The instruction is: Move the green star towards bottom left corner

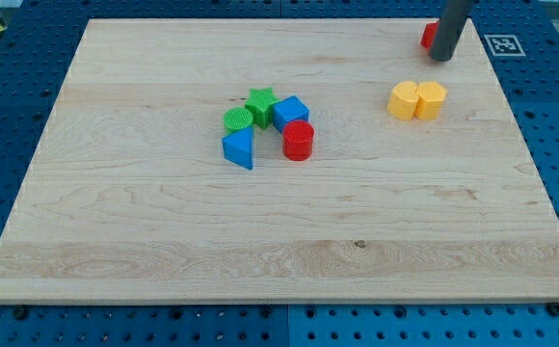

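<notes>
Tip [440, 58] at upper right of bench [116, 241], beside red block [428, 35]; no hand to judge. Green star [260, 101] untouched mid-frame; whole push remaining.

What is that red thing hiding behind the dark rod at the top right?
Behind the rod, near my tip, sits a red block. Only its left edge shows; the rod covers the rest, so its shape cannot be made out. It lies far from the green star.
</notes>
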Robot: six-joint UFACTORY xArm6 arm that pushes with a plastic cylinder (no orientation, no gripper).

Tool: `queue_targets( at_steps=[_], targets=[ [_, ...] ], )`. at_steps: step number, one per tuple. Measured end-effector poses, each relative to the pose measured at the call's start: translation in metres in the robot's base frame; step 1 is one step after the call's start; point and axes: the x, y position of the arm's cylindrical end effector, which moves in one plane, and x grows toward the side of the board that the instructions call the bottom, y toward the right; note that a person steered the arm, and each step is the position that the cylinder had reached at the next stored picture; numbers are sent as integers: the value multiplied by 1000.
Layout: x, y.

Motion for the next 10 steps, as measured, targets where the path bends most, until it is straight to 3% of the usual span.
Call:
queue_targets(
  at_steps=[1, 3, 5, 10],
  targets=[
    [2, -5],
    [28, -120],
    [100, -225],
    [130, -335]
  ],
)
